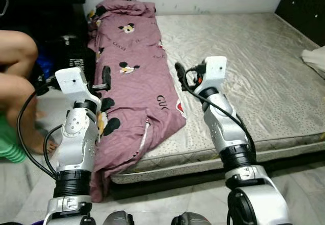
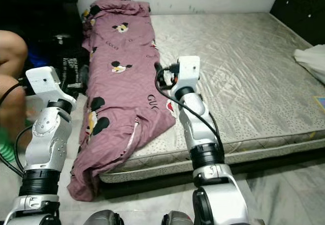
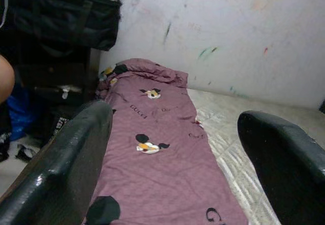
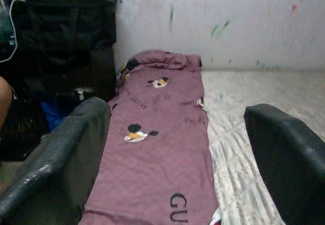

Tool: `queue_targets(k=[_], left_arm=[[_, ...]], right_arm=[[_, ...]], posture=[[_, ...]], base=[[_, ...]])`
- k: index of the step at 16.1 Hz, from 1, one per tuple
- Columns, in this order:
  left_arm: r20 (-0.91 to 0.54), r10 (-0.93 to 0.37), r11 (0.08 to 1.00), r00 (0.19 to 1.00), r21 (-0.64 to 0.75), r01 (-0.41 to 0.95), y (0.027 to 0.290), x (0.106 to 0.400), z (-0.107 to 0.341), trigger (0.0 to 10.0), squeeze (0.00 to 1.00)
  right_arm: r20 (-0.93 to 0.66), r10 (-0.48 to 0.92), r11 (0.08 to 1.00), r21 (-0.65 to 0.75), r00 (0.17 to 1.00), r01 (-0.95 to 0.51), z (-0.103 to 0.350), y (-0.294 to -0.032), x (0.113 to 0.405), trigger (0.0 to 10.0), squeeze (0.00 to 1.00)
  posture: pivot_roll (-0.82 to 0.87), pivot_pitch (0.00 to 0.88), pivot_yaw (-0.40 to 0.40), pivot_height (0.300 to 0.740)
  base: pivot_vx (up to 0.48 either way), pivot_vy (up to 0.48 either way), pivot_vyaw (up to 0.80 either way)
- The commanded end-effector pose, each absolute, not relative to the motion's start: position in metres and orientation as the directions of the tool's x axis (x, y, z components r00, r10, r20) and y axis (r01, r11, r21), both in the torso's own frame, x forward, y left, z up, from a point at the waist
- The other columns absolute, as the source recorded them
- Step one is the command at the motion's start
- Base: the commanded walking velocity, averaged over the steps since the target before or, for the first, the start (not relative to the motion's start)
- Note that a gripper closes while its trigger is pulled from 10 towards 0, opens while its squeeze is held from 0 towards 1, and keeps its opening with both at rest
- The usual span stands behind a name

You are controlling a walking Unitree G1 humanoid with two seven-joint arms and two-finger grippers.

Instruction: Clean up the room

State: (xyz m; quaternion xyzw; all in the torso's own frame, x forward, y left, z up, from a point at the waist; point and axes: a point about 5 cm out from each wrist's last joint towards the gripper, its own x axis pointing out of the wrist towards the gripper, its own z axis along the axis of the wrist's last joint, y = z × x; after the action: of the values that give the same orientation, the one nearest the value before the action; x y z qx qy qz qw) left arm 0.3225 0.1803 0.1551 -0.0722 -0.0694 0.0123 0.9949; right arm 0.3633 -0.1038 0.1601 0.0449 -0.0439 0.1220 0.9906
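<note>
Left eye view: the mauve blanket (image 1: pixel 133 77), printed with cartoon mice and lettering, lies in a long strip down the left side of the bare mattress (image 1: pixel 254 67), its near end spilling over the front edge to the tiled floor (image 1: pixel 167 202). The left gripper (image 1: pixel 104 80) is raised over the blanket's left border; the right gripper (image 1: pixel 182 77) is raised beside its right border. A person's bare legs (image 1: pixel 18 77) and a green stool (image 1: pixel 9 143) sit at the far left.

Right eye view: same layout. A pale cloth (image 2: pixel 311 60) lies at the mattress's right side, well apart from both arms.

Left wrist view: the two black fingers (image 3: pixel 61 169) stand wide apart with nothing between them; the blanket runs away toward the marked white wall (image 3: pixel 228 32), bunched at its far end. Dark bags (image 3: pixel 56 17) are stacked beside the bed.

Right wrist view: jaws likewise spread wide and empty, aimed along the blanket's length.

Stage, as I judge it: lining up for a two-handed grab on the blanket; nothing is held yet.

Risk, left side: the person's legs are near the left arm, so a wide outward swing could strike them.

Risk, grasp: thin fabric may slip, or one pinch may catch a single layer, so the strip would lift unevenly.

Risk, overhang: the hanging end could drag the rest floorward.
</note>
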Motion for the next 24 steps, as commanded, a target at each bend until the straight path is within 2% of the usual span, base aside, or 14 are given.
queue_targets(k=[1, 5, 10, 14, 22, 24], left_arm=[[0.122, 0.011, 0.995, 0.992, -0.099, 0.001, 0.182, 0.324, 0.156, 10.0, 0.00], [0.057, -0.036, 0.999, 0.998, 0.027, 0.035, 0.191, 0.306, 0.134, 10.0, 0.00], [0.030, 0.086, 0.996, 0.996, 0.028, -0.087, 0.196, 0.270, 0.110, 10.0, 0.00], [0.021, 0.154, 0.988, 0.988, -0.012, -0.154, 0.198, 0.263, 0.110, 10.0, 0.00], [0.029, 0.047, 0.995, 0.998, -0.084, -0.044, 0.182, 0.265, 0.118, 10.0, 0.00], [0.037, 0.033, 0.995, 0.999, -0.097, -0.030, 0.180, 0.265, 0.120, 10.0, 0.00]], right_arm=[[0.092, 0.205, 0.974, 0.082, 0.974, -0.213, 0.158, -0.110, 0.365, 10.0, 0.00], [0.071, 0.232, 0.970, 0.061, 0.970, -0.237, 0.150, -0.111, 0.362, 10.0, 0.00], [0.055, 0.193, 0.977, 0.077, 0.980, -0.197, 0.134, -0.114, 0.342, 10.0, 0.00], [0.022, 0.197, 0.978, 0.067, 0.980, -0.199, 0.125, -0.117, 0.334, 10.0, 0.00], [-0.013, 0.138, 0.988, 0.072, 0.990, -0.137, 0.120, -0.125, 0.326, 10.0, 0.00], [-0.007, 0.135, 0.988, 0.073, 0.991, -0.134, 0.123, -0.125, 0.327, 10.0, 0.00]], posture=[[-0.05, 0.000, -0.025, 0.740], [-0.03, 0.000, -0.038, 0.740], [-0.05, 0.000, -0.031, 0.740], [-0.04, 0.000, -0.036, 0.740], [-0.07, 0.000, -0.008, 0.740], [-0.07, 0.000, -0.007, 0.740]], base=[[0.000, 0.000, 0.00], [0.000, 0.000, 0.00], [0.000, 0.000, 0.00], [0.000, 0.000, 0.66], [0.000, 0.000, 0.00], [0.328, 0.000, -0.52]])
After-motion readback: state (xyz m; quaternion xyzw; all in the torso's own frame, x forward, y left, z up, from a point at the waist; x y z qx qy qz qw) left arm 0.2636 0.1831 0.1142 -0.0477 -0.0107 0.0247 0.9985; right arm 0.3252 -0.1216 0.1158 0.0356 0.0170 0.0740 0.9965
